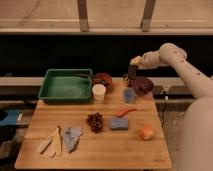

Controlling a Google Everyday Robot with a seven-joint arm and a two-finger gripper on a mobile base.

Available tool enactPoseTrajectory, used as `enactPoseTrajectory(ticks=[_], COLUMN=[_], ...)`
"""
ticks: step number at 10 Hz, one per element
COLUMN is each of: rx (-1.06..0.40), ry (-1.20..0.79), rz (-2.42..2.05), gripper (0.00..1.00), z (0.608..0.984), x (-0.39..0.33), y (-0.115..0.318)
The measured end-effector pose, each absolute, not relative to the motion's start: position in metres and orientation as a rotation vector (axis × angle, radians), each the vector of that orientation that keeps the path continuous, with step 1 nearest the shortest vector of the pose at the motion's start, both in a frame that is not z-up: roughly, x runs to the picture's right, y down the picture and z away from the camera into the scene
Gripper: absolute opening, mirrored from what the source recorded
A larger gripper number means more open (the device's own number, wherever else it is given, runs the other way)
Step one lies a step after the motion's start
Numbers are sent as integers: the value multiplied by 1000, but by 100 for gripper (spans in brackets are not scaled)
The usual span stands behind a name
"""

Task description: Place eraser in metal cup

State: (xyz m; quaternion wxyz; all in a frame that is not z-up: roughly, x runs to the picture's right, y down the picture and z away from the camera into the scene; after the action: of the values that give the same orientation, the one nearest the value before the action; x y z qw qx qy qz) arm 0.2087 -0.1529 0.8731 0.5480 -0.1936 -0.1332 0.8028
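Observation:
My gripper (132, 73) hangs at the back right of the wooden table (100, 155), pointing down, just left of a dark purple bowl (143, 85). A small dark shape that may be the metal cup (125, 80) shows right below and beside the gripper, mostly hidden by it. I cannot make out the eraser; it may be hidden in the gripper. The white arm (185, 70) reaches in from the right.
A green tray (66, 86) sits at the back left with a reddish bowl (102, 78) beside it. Also on the table: a white paper cup (99, 92), a light-blue cup (129, 95), a carrot (125, 111), grapes (95, 121), a blue sponge (119, 123), an orange fruit (146, 132) and utensils (57, 140).

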Motion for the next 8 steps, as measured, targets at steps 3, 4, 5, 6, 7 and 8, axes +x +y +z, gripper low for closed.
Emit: enactPoseTrajectory(ticks=[3, 4, 5, 6, 7, 8], rx=[-440, -411, -381, -333, -319, -315], ry=[-317, -319, -306, -273, -258, -257], rz=[1866, 1851, 1835, 1819, 1809, 1807], gripper=[0, 0, 0, 0, 0, 0], z=[883, 882, 881, 877, 877, 876], x=[201, 201, 203, 205, 204, 203], y=[-156, -159, -159, -161, -160, -161])
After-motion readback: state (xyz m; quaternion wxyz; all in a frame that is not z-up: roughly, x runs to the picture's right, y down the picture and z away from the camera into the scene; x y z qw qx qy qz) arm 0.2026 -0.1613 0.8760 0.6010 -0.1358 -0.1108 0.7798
